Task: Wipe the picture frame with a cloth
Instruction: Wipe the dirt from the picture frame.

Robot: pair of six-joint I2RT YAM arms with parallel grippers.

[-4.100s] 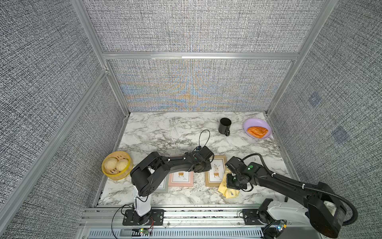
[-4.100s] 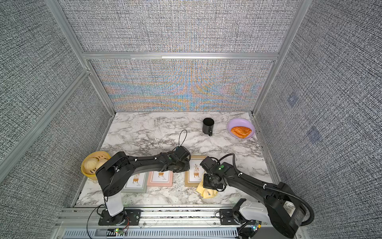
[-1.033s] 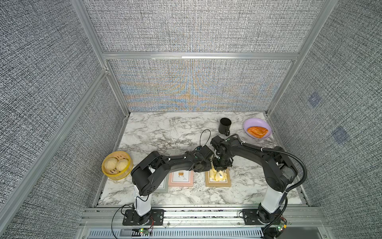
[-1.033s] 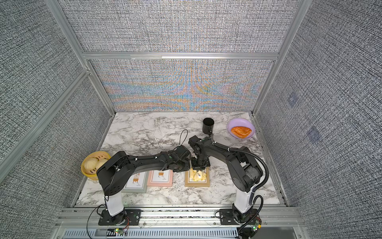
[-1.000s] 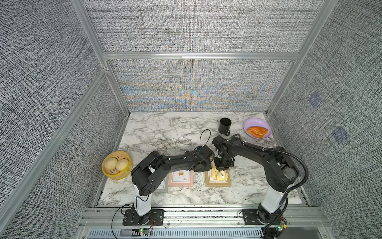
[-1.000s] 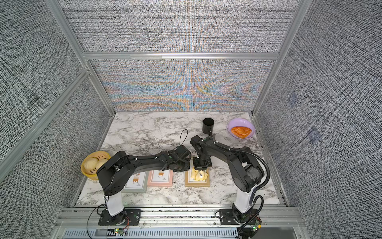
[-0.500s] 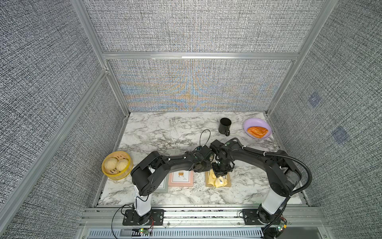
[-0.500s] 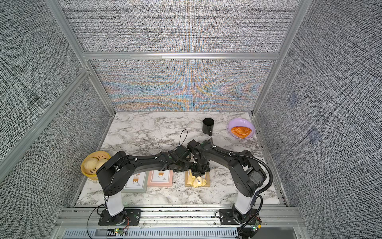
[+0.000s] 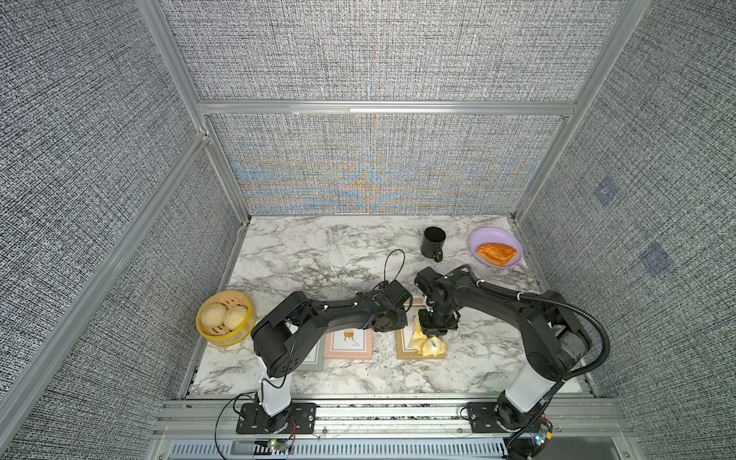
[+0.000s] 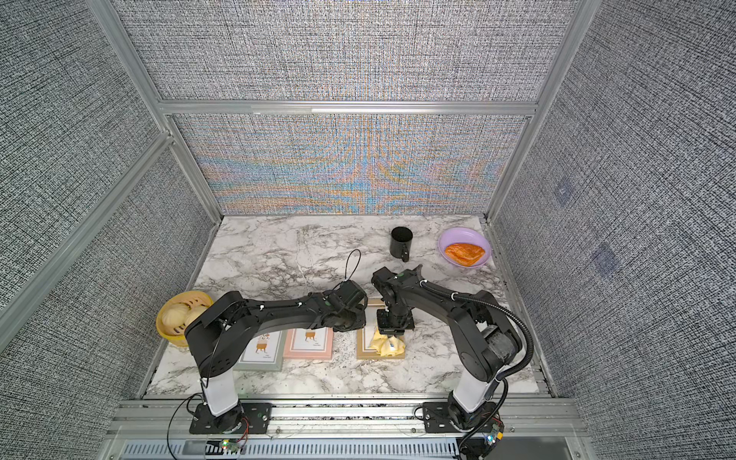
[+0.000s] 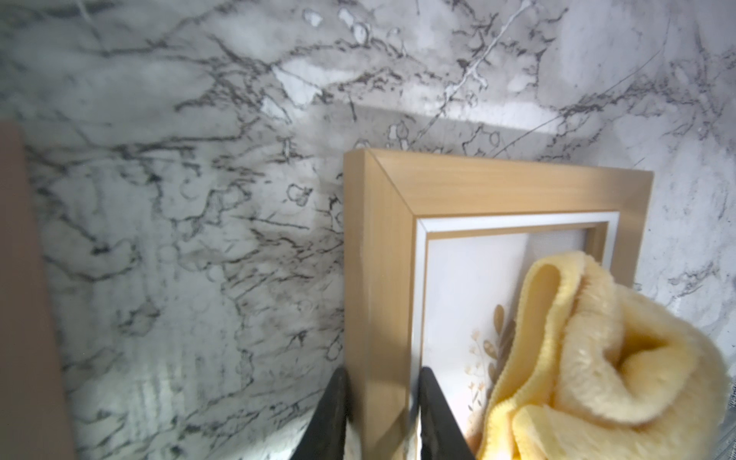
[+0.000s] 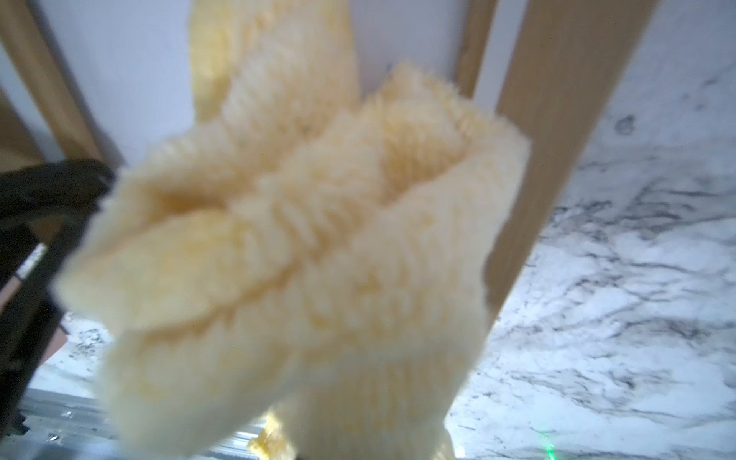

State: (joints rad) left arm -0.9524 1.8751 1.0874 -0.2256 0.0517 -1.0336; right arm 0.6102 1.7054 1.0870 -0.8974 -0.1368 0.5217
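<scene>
**Wiping in progress: cloth on the wooden frame, near edge of the worktop**

Items, left to right across the marble worktop [image 9: 318, 255]:

- Steamer basket [image 9: 225, 322], left edge, two buns. Not part of the task.
- Grey frame [image 10: 261, 350], near edge, half hidden under the left arm. No cloth on it.
- Pink frame [image 9: 348, 342], beside it. No cloth on it.
- Left gripper [image 11: 383, 394]: jaws narrowly parted and clamped across the left rail of the wooden picture frame [image 11: 382, 259], steadying it flat.
- Cloth [image 9: 428, 344]: pale yellow, bunched, resting on the near part of that frame's pane. The far part of the pane is bare.
- Right gripper [image 9: 434, 329]: pointing down, jaws closed on the top of the cloth.
- Black mug [image 9: 433, 243] and purple plate [image 9: 476, 241] with a pastry [image 9: 496, 253], far right corner.

Status, as judged: picking up the cloth and bracing the frame are done, and the wipe is under way. How much of the pane has been covered cannot be told. What remains is finishing the strokes, then releasing the cloth and the frame.
</scene>
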